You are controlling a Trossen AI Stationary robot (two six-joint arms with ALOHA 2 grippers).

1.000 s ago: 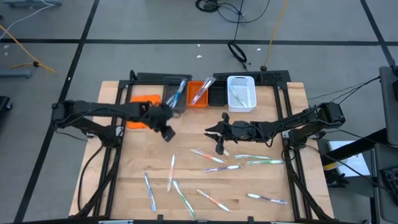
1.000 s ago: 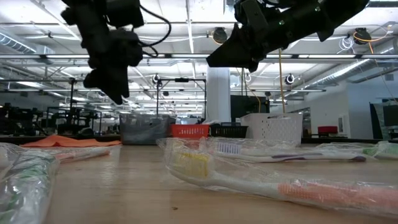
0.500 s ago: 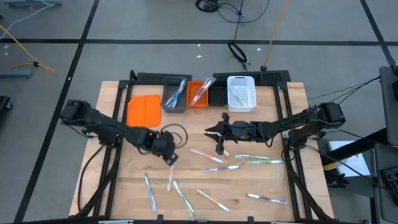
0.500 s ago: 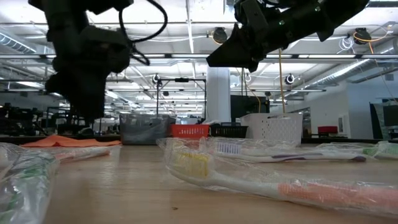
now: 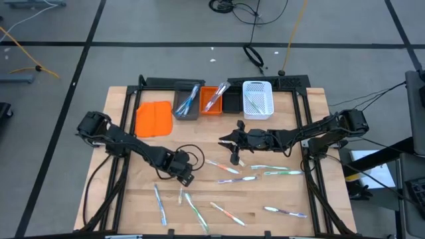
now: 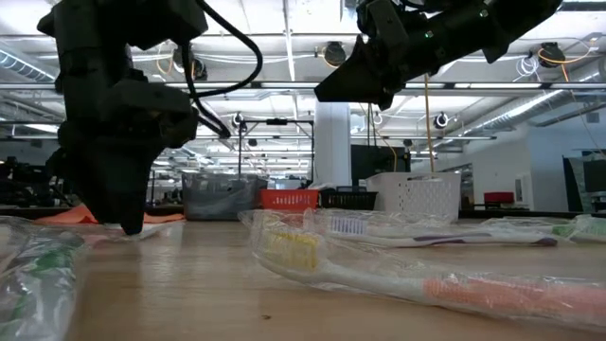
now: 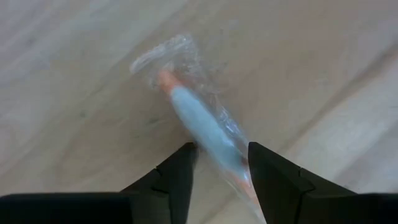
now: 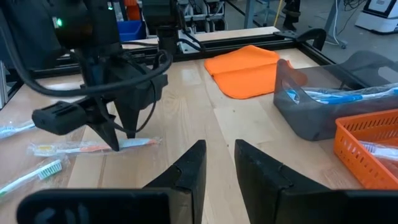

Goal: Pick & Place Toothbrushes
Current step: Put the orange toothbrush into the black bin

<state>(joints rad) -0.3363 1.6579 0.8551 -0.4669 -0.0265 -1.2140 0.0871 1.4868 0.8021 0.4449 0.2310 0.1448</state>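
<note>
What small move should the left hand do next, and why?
Probably close the fingers. The left hand is down at the table, open, with a wrapped toothbrush lying between its fingers, not yet gripped.

Dark jointed arms, looping black cable [image 5: 192, 151]

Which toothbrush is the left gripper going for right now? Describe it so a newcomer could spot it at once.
Start at the wooden table and find the left gripper, low over its front-left part. The wrapped toothbrush lies between its open fingers. Unlike its neighbours, lying free nearby, it has a pale blue and orange handle and sits directly under that gripper.
</note>
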